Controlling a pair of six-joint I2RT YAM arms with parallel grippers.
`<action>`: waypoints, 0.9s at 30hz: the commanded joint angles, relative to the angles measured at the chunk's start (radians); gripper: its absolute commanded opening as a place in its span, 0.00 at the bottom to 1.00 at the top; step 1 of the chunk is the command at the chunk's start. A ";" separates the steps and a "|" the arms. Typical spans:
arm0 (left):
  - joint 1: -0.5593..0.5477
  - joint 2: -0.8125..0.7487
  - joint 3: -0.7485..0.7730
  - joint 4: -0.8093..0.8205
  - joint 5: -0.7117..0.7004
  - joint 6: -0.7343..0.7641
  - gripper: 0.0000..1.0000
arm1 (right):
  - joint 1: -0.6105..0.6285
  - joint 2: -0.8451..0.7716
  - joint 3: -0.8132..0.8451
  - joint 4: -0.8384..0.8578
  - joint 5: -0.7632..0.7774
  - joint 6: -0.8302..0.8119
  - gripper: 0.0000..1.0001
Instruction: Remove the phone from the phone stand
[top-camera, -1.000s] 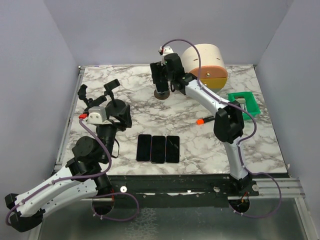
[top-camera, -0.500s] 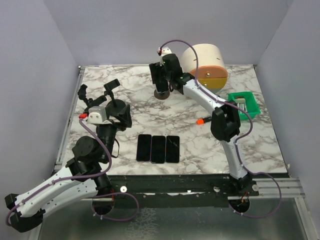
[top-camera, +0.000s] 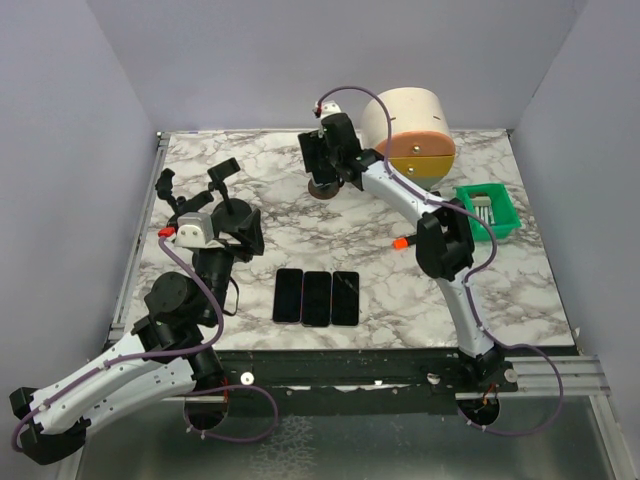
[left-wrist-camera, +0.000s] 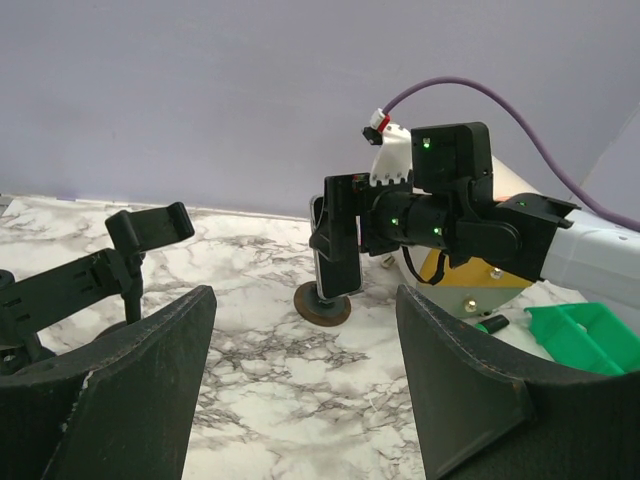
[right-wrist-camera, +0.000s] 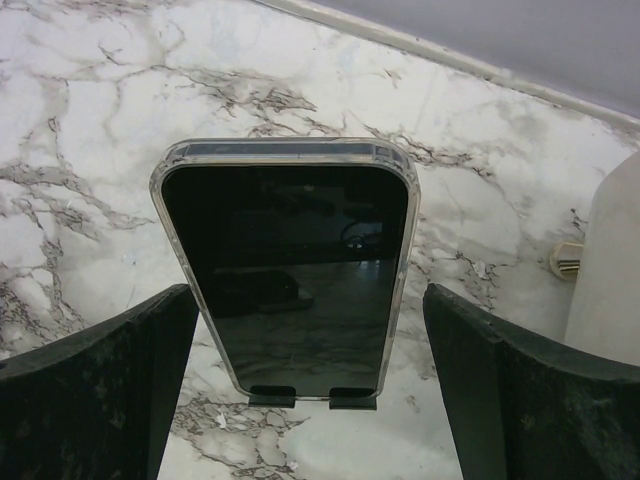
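Note:
A black-screened phone (right-wrist-camera: 290, 265) in a clear case stands upright on a phone stand, its bottom edge held in two small black clips (right-wrist-camera: 272, 399). The stand's round base (top-camera: 322, 188) is at the back centre of the marble table. My right gripper (right-wrist-camera: 305, 340) is open and straddles the phone's lower half, with a gap between each finger and the phone's edges. In the left wrist view the phone (left-wrist-camera: 338, 262) and the base (left-wrist-camera: 322, 305) lie well ahead of my left gripper (left-wrist-camera: 304, 292), which is open and holds nothing.
Three dark phones (top-camera: 316, 297) lie flat side by side near the front. A cream and yellow drum (top-camera: 410, 130) stands behind the right arm. A green bin (top-camera: 487, 210) and an orange-tipped marker (top-camera: 403, 241) are on the right. A black empty clamp holder (left-wrist-camera: 140, 240) is on the left.
The right arm's elbow has swung left and its gripper has lowered slightly around the phone. The phone still sits on the stand. The left arm has not moved.

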 joint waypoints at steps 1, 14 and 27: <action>0.006 -0.005 0.005 -0.013 0.022 -0.007 0.73 | 0.006 0.039 0.034 -0.028 0.029 -0.014 1.00; 0.006 -0.010 0.004 -0.012 0.016 -0.005 0.73 | 0.006 0.052 0.047 -0.036 0.020 -0.007 0.88; 0.006 -0.013 0.004 -0.012 0.017 -0.006 0.73 | 0.006 -0.011 0.018 0.006 0.015 0.012 0.70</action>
